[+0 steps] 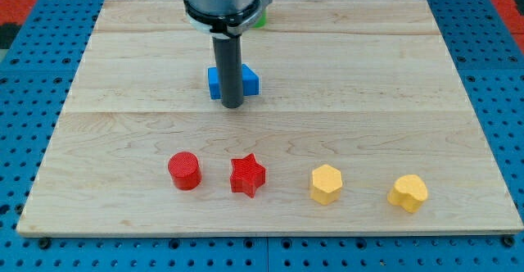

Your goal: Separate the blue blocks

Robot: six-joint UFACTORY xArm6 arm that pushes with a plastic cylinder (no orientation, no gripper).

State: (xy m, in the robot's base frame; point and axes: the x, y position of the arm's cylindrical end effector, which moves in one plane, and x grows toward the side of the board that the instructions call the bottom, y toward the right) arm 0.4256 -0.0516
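Tip: my tip [232, 106] stands on the board at the near face of the blue blocks, at their 6 o'clock edge, touching or just short of touching; the rod hides the contact.
Hold: there is no jaw to open or close; the bare rod carries nothing and can only push.
Blue blocks: the blue blocks [248, 81] show as one blue mass behind the rod, in the upper middle of the wooden board [123, 141]. The rod covers the middle, so I cannot tell where one piece ends and the other begins, nor their shapes.
Handling: they look like small rigid plastic pieces, light, likely to slide easily on smooth wood and to spin if struck off-centre.
Where to press: in my judgement, at the seam between the two, from 6 o'clock, so that each slips to its own side; otherwise flat against one piece's side.
Green block: a sliver of a green block [259, 18] peeks out at 12 o'clock, mostly hidden by the arm's head.
Near row: well apart at 6 o'clock lie a red cylinder [184, 170], a red star [247, 175], a yellow hexagon [326, 183] and a yellow block [408, 192] of rounded shape.
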